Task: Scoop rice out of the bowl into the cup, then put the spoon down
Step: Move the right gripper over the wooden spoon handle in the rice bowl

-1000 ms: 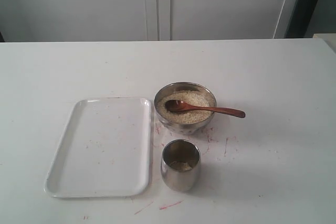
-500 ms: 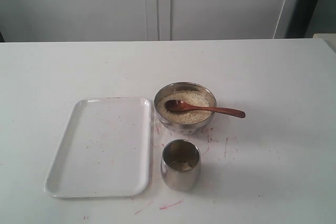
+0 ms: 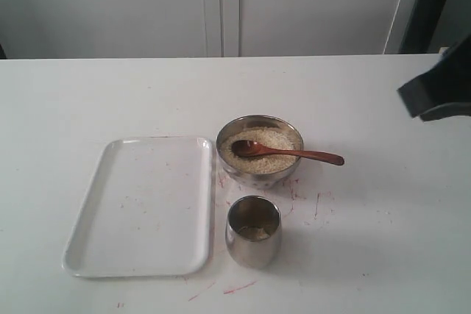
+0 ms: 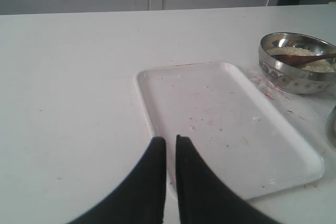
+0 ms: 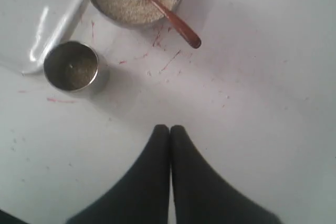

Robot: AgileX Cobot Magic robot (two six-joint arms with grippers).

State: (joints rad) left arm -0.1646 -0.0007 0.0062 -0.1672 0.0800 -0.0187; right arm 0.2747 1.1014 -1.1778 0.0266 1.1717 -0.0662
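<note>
Your right gripper (image 5: 169, 127), closed and empty, is nearer: the spoon (image 3: 288, 153) handle points its way, apparently overhanging the bowl (image 3: 257, 176).

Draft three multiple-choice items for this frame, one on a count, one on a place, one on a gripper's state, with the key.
1. Beside the white tray, how many steel vessels stand on the table? A one; B two; C three.
2. Where does the head of the spoon rest? A on the table; B on the rice in the bowl; C on the tray.
3. How is the right gripper? A shut on the spoon; B wide open; C shut, holding nothing.
Key: 1 B, only the bowl and the cup are steel. 2 B, the head lies on the grains while the handle juts out over the rim. 3 C, the right wrist view shows its jaws meeting, with the spoon far off.
</note>
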